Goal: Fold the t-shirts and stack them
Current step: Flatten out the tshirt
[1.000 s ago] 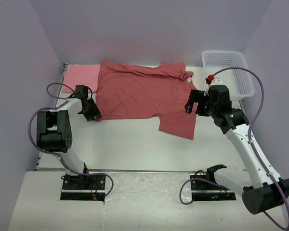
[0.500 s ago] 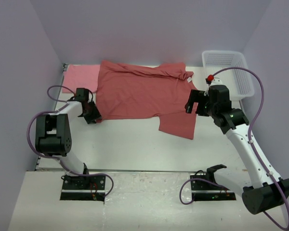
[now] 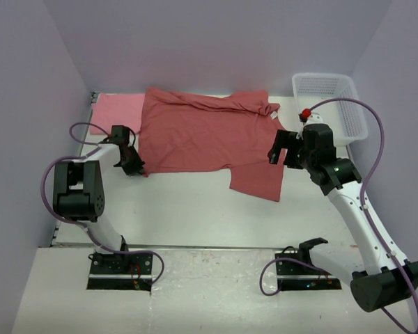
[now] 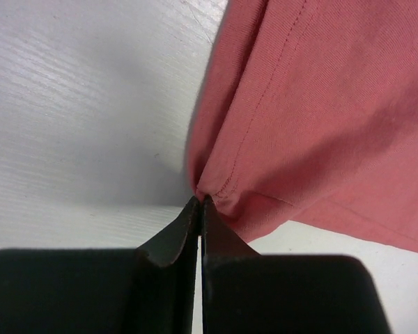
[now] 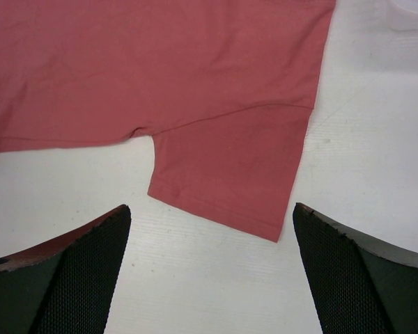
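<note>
Left hand [image 4: 199, 202] pinches the brick-red shirt [image 4: 313, 104] at its corner.

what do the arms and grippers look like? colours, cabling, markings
Left arm and right arm: white links, black joints, a purple cable looped along each. Left gripper and right gripper black; right's pads mesh-textured. Red knob by right wrist.

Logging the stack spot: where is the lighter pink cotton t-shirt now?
The lighter pink t-shirt lies flat at the top view's far left, beside the dusty brick-red cotton t-shirt.
</note>
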`<state>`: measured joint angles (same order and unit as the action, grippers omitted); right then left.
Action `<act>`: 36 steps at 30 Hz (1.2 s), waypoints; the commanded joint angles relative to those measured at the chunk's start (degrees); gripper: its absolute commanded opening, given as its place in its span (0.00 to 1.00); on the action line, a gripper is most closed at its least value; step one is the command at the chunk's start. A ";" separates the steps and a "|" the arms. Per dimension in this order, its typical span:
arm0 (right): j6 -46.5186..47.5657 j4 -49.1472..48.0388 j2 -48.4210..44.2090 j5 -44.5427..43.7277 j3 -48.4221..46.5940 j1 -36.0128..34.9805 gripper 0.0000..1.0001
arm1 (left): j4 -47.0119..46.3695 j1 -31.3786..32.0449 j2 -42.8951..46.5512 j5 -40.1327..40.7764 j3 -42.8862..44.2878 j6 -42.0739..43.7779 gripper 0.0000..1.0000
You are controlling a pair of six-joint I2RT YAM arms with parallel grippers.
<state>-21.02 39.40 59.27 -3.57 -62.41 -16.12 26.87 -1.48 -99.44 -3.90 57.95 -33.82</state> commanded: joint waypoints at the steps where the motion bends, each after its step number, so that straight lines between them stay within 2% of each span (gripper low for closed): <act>1: -2.97 0.06 -1.08 -1.17 0.88 -0.23 0.99 | 2.48 0.07 0.64 2.93 -0.64 -0.80 0.00; 6: -10.96 -0.28 -1.08 -4.07 5.36 -0.32 0.99 | 3.97 0.16 9.25 6.53 -3.11 -0.98 0.00; 7: -15.07 -0.98 -1.69 -4.25 8.50 -0.32 0.99 | 4.41 0.16 10.48 7.06 -3.46 -0.72 0.00; 11: -25.73 -9.83 -8.97 -4.43 19.32 -0.23 0.98 | 5.64 0.16 17.07 7.94 -4.25 0.34 0.00; 14: -31.62 -9.52 -11.89 -6.44 23.56 -0.23 0.98 | 5.82 0.16 20.76 8.65 -5.31 0.60 0.00; 19: -37.07 -9.24 -8.03 -6.80 26.63 -0.05 0.99 | 5.12 0.33 23.58 8.47 -7.24 0.43 0.00; 25: -41.03 -14.17 0.30 -1.79 31.21 1.53 0.98 | 4.07 0.51 25.08 8.56 -9.17 -0.54 0.00; 28: -43.75 -13.65 3.21 -0.12 32.26 1.44 0.98 | 3.27 0.60 26.39 9.08 -10.49 -0.81 0.00; 36: -46.92 -10.57 4.37 -2.67 32.97 1.53 0.94 | 2.83 0.60 30.35 9.96 -11.64 -0.98 0.00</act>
<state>-64.42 28.29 63.26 -4.84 -29.80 -14.87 30.89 -0.99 -71.83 3.95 46.54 -33.89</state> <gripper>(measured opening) 0.951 0.005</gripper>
